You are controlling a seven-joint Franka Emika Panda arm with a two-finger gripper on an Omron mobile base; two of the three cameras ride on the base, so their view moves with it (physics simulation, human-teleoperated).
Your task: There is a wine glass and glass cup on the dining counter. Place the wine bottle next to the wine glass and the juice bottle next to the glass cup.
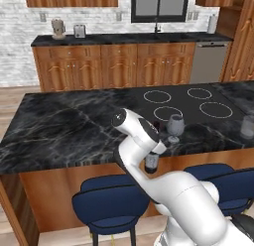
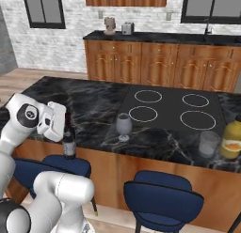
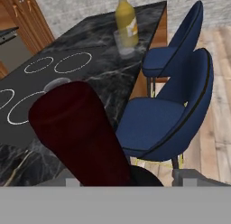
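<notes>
Wine bottle (image 3: 81,133) in claw (image 2: 63,128), above counter edge (image 2: 94,143).

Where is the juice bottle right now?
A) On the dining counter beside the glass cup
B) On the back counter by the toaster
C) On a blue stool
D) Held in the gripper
A: the juice bottle stands on the dining counter right beside the glass cup.

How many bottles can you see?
2. The dark wine bottle is in the robot's tool beside the counter's near edge; the juice bottle stands on the counter by the glass cup.
</notes>
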